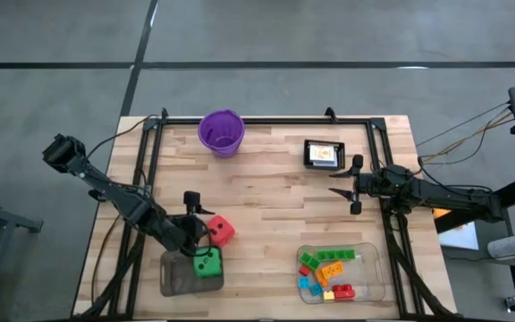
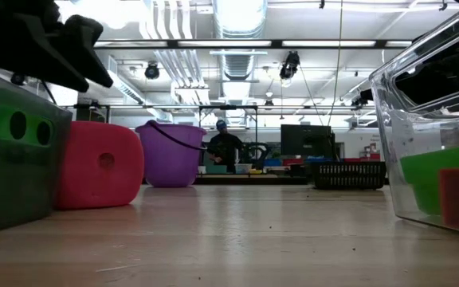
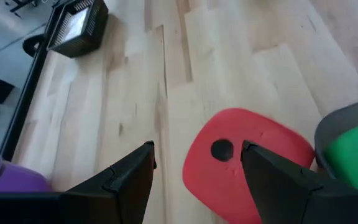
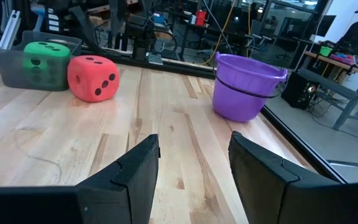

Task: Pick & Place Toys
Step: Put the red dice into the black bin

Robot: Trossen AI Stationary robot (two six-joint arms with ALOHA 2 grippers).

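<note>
Left gripper (image 1: 201, 212), fingers spread, hovers over the red die (image 1: 221, 231), which rests on the table (image 1: 266, 215) beside the grey tray (image 1: 179, 277) holding the green die (image 1: 207, 262). Right gripper (image 1: 345, 185), fingers apart and empty, waits near the picture card (image 1: 324, 154).

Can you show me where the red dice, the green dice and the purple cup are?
red dice (image 1: 221, 231): high view, on its top face.
green dice (image 1: 207, 262): high view, on its top face, inside the grey tray.
purple cup (image 4: 247, 87): right wrist view, on its side wall.
</note>
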